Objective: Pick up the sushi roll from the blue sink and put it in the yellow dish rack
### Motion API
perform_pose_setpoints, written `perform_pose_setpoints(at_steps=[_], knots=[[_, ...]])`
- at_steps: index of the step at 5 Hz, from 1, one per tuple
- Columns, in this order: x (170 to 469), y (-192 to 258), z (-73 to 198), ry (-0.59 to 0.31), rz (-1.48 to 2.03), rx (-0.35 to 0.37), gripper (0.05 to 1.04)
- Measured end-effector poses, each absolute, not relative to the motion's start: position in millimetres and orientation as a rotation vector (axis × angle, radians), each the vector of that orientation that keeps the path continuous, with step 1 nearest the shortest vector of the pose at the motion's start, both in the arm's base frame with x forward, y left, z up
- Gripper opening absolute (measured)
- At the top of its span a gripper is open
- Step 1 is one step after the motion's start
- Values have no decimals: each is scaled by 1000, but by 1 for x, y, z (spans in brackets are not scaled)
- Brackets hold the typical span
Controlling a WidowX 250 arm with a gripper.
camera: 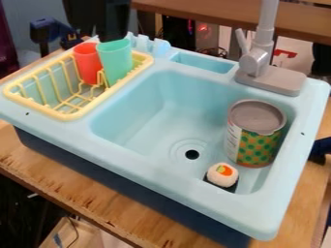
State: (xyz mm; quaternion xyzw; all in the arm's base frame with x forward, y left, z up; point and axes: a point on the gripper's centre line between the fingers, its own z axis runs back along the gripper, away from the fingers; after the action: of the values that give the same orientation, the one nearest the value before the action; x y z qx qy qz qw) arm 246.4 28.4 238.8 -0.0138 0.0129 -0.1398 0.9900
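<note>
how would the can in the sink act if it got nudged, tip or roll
The can stands upright and looks fairly wide for its height, so a low push would probably slide it before tipping it. Knocked over, its round body could roll, though the nearby sink wall would likely stop it. The lid is on, so its weight is hard to judge.

A gray-lidded can (254, 140) with green dots stands upright in the sink basin (139, 104), near a small white toy (222, 175) (orange-topped, like sushi). Red (86, 65) and green cups (116, 63) stand together, open ends up, in a yellow rack (72, 115).
</note>
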Motion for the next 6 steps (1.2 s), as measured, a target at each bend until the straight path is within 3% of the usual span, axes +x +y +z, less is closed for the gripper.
perform_pose_setpoints(at_steps=[1,4,6], knots=[[247,28,233,48,-277,-35,1003],[218,-58,206,32,-363,-91,1003],[219,-91,178,27,-365,-70,1003]])
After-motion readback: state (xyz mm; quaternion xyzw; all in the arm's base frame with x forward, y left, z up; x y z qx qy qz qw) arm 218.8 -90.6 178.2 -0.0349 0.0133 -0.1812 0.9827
